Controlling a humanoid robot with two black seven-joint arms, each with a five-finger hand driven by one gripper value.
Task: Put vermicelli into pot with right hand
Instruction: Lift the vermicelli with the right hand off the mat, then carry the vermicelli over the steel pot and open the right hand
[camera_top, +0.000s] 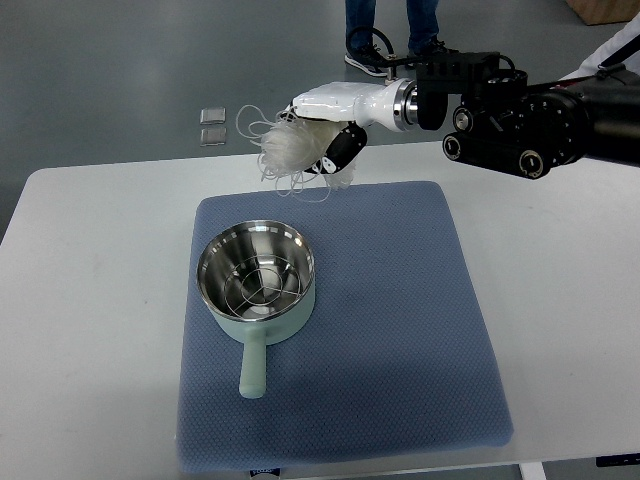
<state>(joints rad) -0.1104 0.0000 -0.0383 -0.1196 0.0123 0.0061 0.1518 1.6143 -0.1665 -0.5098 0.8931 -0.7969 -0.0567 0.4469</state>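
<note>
A pale green pot (257, 283) with a shiny steel inside and a wire rack stands on the blue mat (400, 330), handle pointing toward the near edge. My right hand (325, 140), white with black fingers, comes in from the right and is shut on a tangled bundle of white vermicelli (283, 148). It holds the bundle in the air above the mat's far edge, beyond the pot and slightly to its right. Loose strands hang down toward the mat. The left arm does not show.
The mat lies on a white table (60, 300). A person's legs and shoes (385, 40) stand on the grey floor beyond the table. Two small square objects (212, 125) lie on the floor at the back left.
</note>
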